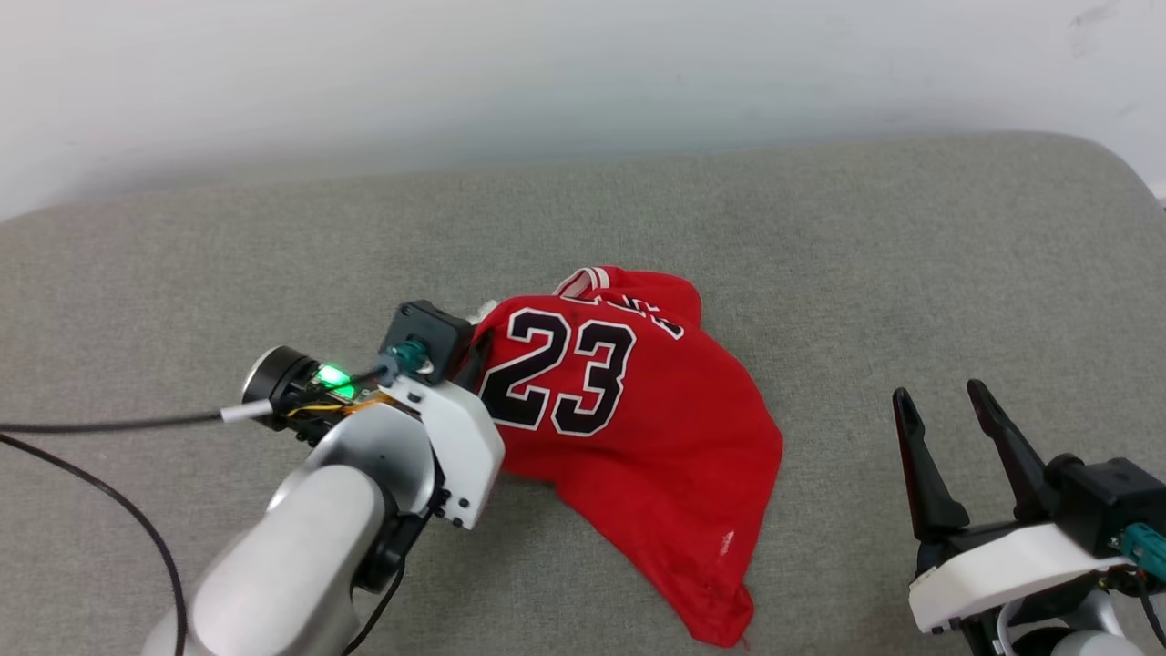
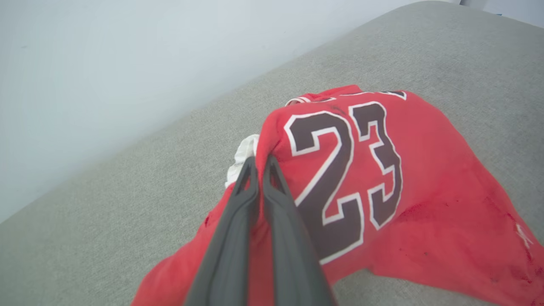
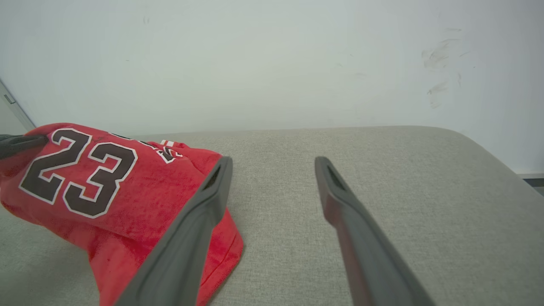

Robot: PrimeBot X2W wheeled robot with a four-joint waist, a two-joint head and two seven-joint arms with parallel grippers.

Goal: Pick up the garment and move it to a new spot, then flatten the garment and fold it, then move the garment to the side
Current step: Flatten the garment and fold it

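Observation:
The garment (image 1: 638, 410) is a red jersey with a black, white-outlined 23, bunched up in the middle of the grey cushion (image 1: 820, 237). Its left edge is lifted off the surface while its lower end trails on the cushion. My left gripper (image 2: 259, 163) is shut on that raised edge of the garment (image 2: 382, 204), beside a bit of white sleeve (image 2: 244, 157). In the head view its fingers are hidden behind the wrist (image 1: 428, 346). My right gripper (image 1: 943, 396) stands open over bare cushion to the right of the garment (image 3: 106, 182), fingers apart around nothing (image 3: 272, 163).
A pale wall (image 1: 547, 73) runs along the cushion's far edge. A black cable (image 1: 109, 424) trails from my left wrist across the cushion's left side. The cushion's right corner (image 1: 1111, 173) rounds off near the wall.

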